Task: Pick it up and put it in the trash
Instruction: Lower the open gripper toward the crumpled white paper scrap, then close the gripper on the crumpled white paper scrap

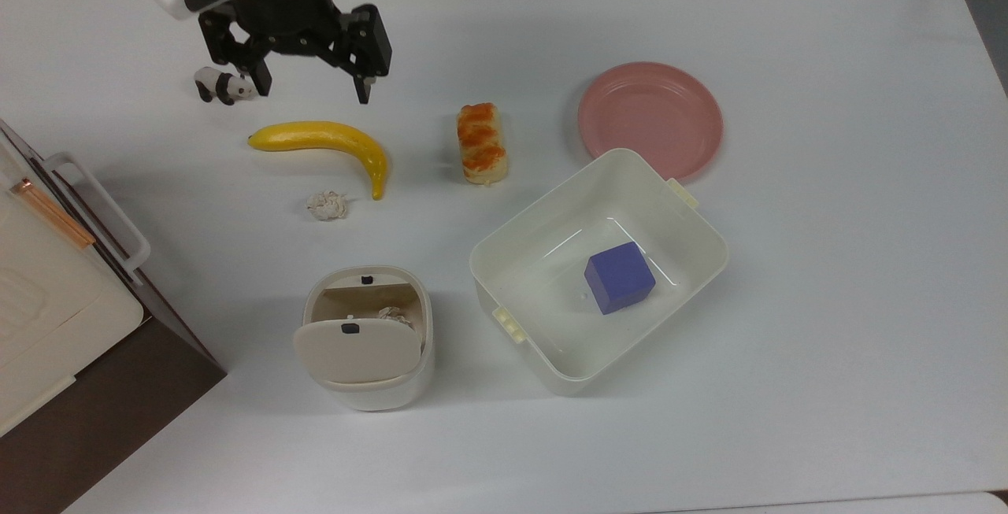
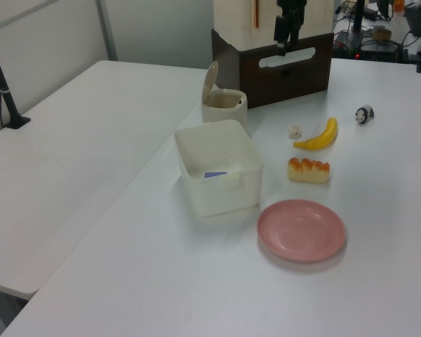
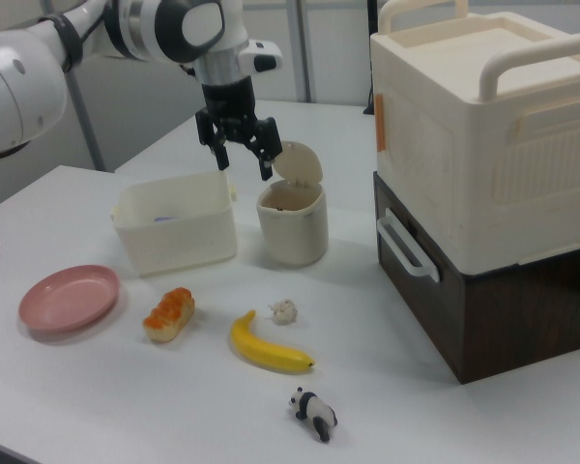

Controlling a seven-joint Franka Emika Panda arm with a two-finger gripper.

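The crumpled off-white tissue wad [image 1: 327,205] lies on the white table just below the banana's tip; it also shows as the wad [image 2: 295,130] in the left view and the wad [image 3: 284,310] in the right view. The trash [image 1: 366,337] is a small cream bin with its flap lid tipped open; a similar wad lies inside it. The same bin [image 3: 292,222] stands beside the tub. My gripper [image 1: 313,87] hangs open and empty above the table, over the banana's far side and next to the panda, well apart from the wad. The right view shows the gripper [image 3: 244,162] high above the table.
A yellow banana [image 1: 323,140], a panda figurine [image 1: 220,86] and a bread piece [image 1: 482,142] lie near the wad. A pink plate [image 1: 650,116] and a white tub [image 1: 543,211] holding a blue cube [image 1: 620,277] sit at the top view's right. A large cream-and-brown box [image 1: 47,293] fills the top view's left edge.
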